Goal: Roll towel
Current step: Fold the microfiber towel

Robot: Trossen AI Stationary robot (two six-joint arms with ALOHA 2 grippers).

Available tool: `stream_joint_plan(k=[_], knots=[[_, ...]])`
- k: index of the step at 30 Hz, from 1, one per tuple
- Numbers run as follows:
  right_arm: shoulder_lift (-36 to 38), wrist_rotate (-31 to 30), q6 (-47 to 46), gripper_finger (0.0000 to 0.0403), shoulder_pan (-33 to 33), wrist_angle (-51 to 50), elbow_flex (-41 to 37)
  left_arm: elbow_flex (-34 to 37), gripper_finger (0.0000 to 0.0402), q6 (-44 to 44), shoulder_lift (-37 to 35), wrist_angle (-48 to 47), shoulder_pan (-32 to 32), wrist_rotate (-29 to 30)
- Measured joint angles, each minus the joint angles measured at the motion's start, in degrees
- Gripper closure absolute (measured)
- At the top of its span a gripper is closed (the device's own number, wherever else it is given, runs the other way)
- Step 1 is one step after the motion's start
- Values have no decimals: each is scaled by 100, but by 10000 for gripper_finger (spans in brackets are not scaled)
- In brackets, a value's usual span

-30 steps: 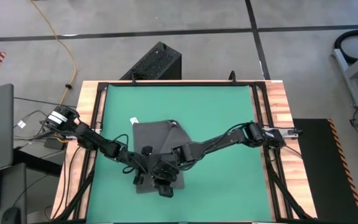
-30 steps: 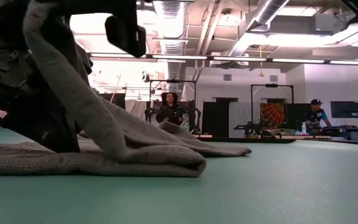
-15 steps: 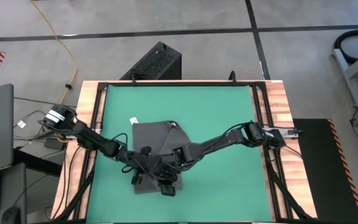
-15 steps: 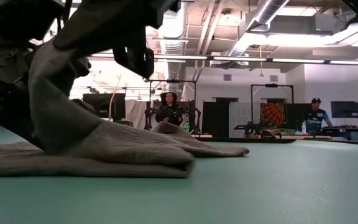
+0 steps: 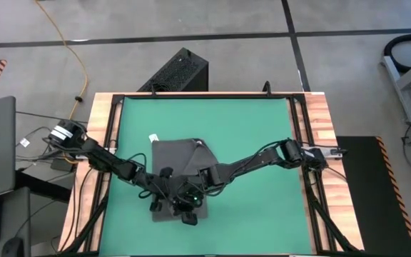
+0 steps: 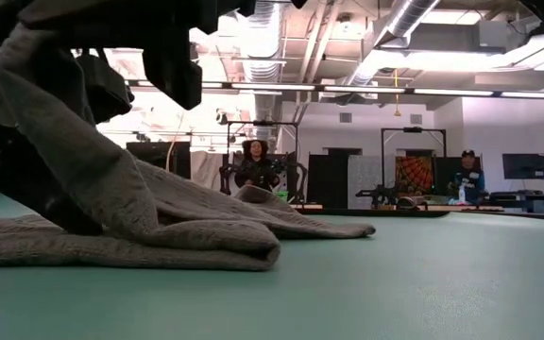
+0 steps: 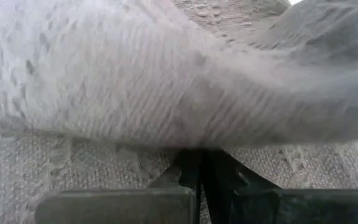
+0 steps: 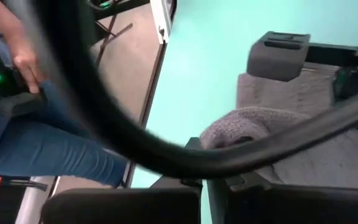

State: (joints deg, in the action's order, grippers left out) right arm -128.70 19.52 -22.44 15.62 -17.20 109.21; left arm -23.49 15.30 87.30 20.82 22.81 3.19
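A: Where was the towel?

B: On the green mat, left of its centre. The left pincer and right pincer were both clamped on its raised near edge.

A: Progress?

B: First fold only; the roll was barely begun.

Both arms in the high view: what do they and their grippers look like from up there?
The left arm and right arm are slim, black, jointed links with dark cables trailing at their bases. The left arm's base carries a white-and-black part. A small green light glows near the right gripper; the left gripper is equally black, blocky and two-fingered.
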Motion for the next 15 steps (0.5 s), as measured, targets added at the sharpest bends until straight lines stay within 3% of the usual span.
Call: stream_joint_plan(k=[10, 15], knots=[[0, -146, 70, 364, 0, 26, 0, 0, 401, -150, -13, -68, -4, 81], [0, -193, 197, 334, -2, 75, 0, 0, 401, -159, -13, -83, -7, 117]])
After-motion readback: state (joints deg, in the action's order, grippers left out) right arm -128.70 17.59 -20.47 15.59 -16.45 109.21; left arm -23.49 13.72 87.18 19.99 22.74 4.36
